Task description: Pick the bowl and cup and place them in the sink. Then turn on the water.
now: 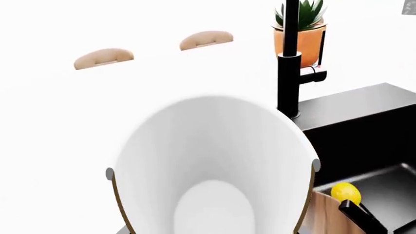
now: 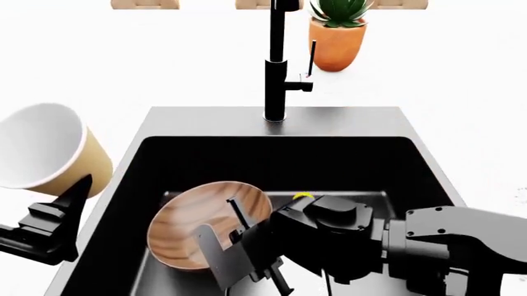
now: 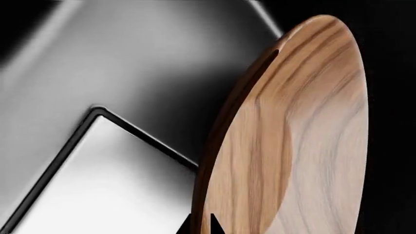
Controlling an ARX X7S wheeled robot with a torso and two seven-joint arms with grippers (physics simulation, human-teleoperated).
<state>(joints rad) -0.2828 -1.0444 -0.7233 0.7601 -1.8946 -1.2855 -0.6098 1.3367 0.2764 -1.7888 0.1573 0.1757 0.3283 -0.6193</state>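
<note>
Left gripper (image 2: 62, 213) clamping the cup (image 2: 45, 157) from either side, fingers pressing its tan wall just under the white rim, cup sitting tilted above the gripper with its open mouth turned away from the sink (image 2: 123, 185). Hovering over the white surface (image 2: 74, 74), just outside the sink's grey rim. In the left wrist view, cup (image 1: 215, 165) filling most of the picture, white inside facing the camera, thin finger edges (image 1: 110, 174) showing at both sides of the rim. Beyond the gripper there: faucet (image 1: 289, 73) standing with its small side lever, plant pot (image 1: 300, 36) behind it, and a yellow thing (image 1: 346, 192) lying down in the basin.

Right gripper (image 2: 247, 246) reaching low inside the sink, fingers pinching the near rim of the bowl (image 2: 202, 225), one dark finger (image 2: 237, 213) lying across its inner face. Bowl standing tilted on edge just ahead of the gripper, grain facing up and toward the head camera. In the right wrist view, bowl (image 3: 305, 146) rising steeply right at the fingertips, drain plate (image 3: 97, 180) lying beside it on the sink floor; whether the bowl's lower edge is touching that floor, not clear.

Faucet (image 2: 276, 68) standing well beyond the right gripper, at the sink's far rim, plant pot (image 2: 336, 43) just beside it.
</note>
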